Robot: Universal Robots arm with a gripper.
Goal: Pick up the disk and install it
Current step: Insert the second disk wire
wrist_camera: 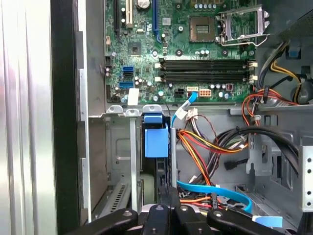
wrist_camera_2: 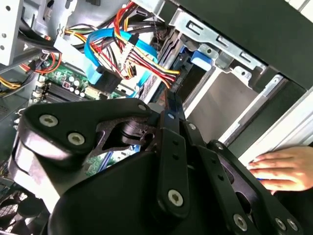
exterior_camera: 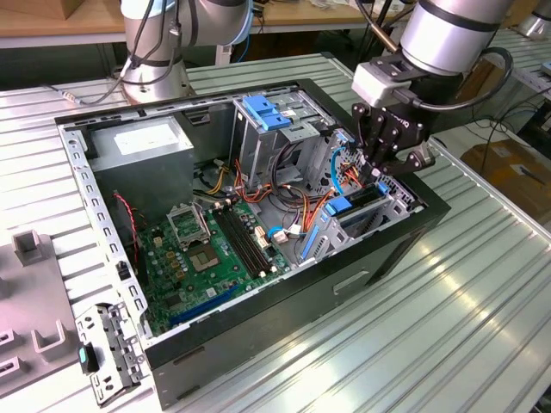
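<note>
The disk (exterior_camera: 360, 204) stands on edge in the drive bay at the open computer case's (exterior_camera: 258, 314) end toward the exterior view's right, a blue carrier rail (exterior_camera: 338, 206) along its side. In the first wrist view its blue carrier tab (wrist_camera: 156, 139) and dark edge (wrist_camera: 160, 171) run down between the bay's metal walls. My gripper (exterior_camera: 375, 176) points straight down into that bay. Its fingers (wrist_camera_2: 171, 110) come together on the disk's upper edge, also seen in the first wrist view where the gripper (wrist_camera: 168, 198) meets the edge.
Red, yellow and blue cables (exterior_camera: 297, 202) lie beside the bay. A tall grey cage with a blue handle (exterior_camera: 263, 112), the grey power supply (exterior_camera: 142, 146) and the green motherboard (exterior_camera: 207, 249) fill the case. A person's hand (wrist_camera_2: 286, 169) rests outside the case wall.
</note>
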